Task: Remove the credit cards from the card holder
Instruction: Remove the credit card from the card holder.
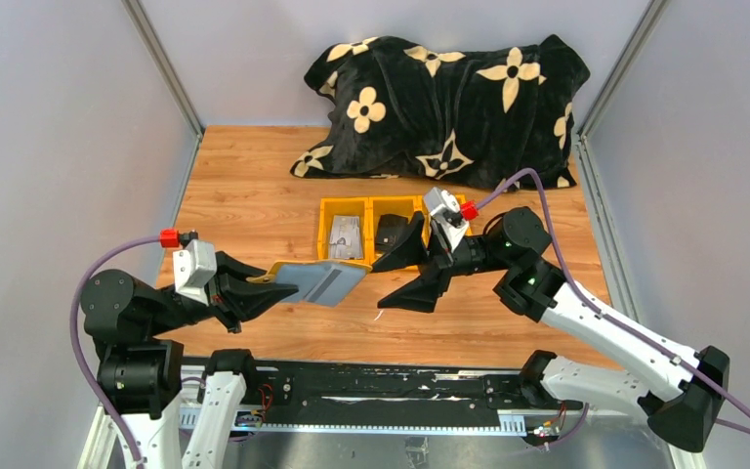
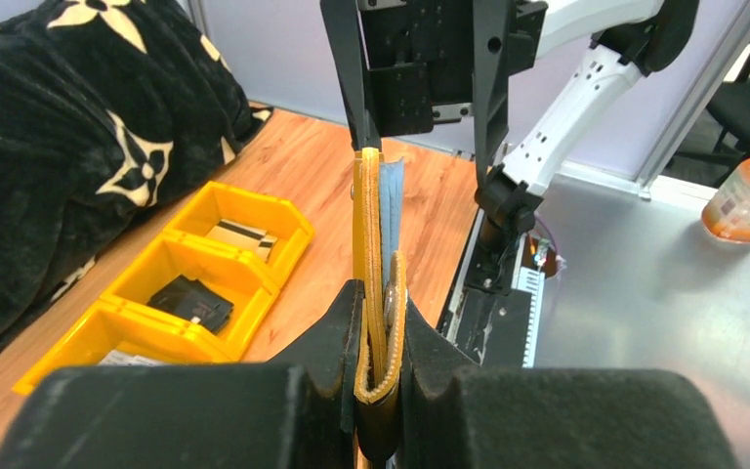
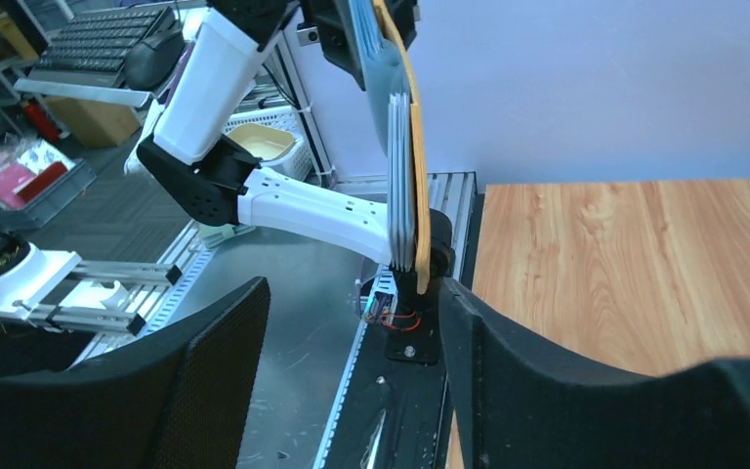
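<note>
My left gripper (image 1: 254,288) is shut on the spine end of the card holder (image 1: 324,281), a mustard-yellow wallet held above the table with its grey sleeves fanned toward the right. The left wrist view has the card holder (image 2: 375,234) edge-on, pinched in the left gripper (image 2: 379,347). My right gripper (image 1: 405,272) stands open just right of the holder's free end, apart from it. Seen from the right wrist, the card holder (image 3: 408,176) hangs beyond the open right gripper (image 3: 352,342). A few pale grey credit cards lie in the yellow bin's left compartment.
A yellow three-compartment bin (image 1: 369,205) stands behind the grippers, with a black pouch (image 1: 391,232) in its middle compartment. A black flowered blanket (image 1: 444,107) is heaped at the back. An orange bottle (image 2: 747,195) stands off the table.
</note>
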`<state>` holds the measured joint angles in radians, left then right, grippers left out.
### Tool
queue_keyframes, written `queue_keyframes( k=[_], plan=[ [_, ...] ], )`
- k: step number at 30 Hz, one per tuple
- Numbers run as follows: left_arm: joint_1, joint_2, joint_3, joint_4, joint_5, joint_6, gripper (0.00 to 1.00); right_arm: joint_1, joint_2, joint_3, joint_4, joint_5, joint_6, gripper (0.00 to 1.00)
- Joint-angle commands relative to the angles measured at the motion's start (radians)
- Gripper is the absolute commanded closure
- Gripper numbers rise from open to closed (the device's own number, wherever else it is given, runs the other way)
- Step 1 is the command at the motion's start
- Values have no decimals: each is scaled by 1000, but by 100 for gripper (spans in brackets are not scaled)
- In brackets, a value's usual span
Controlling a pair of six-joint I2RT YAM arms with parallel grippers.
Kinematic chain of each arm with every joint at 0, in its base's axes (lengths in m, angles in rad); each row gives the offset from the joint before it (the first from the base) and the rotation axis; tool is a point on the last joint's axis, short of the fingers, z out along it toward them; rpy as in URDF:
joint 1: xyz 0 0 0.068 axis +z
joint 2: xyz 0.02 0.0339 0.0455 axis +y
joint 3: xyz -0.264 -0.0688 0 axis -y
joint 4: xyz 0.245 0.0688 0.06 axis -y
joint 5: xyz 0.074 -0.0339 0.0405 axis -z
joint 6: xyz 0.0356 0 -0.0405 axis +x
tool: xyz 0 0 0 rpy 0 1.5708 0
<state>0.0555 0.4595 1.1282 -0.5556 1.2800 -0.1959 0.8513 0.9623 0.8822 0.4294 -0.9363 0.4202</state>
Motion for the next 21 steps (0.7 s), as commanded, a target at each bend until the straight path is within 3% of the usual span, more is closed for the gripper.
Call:
queue_keyframes(
  k=[1, 5, 13, 21],
  plan=[
    [-3, -23, -30, 210, -11, -179, 100, 59, 41, 53, 72, -23, -7, 36],
    [-4, -50, -82, 378, -37, -325, 100, 89, 64, 63, 66, 8, -22, 47],
    [-4, -47, -78, 374, -35, -336, 100, 113, 70, 68, 74, 51, -20, 67],
    [-3, -48, -77, 373, -37, -342, 100, 120, 88, 73, 86, 89, 9, 74]
  ],
)
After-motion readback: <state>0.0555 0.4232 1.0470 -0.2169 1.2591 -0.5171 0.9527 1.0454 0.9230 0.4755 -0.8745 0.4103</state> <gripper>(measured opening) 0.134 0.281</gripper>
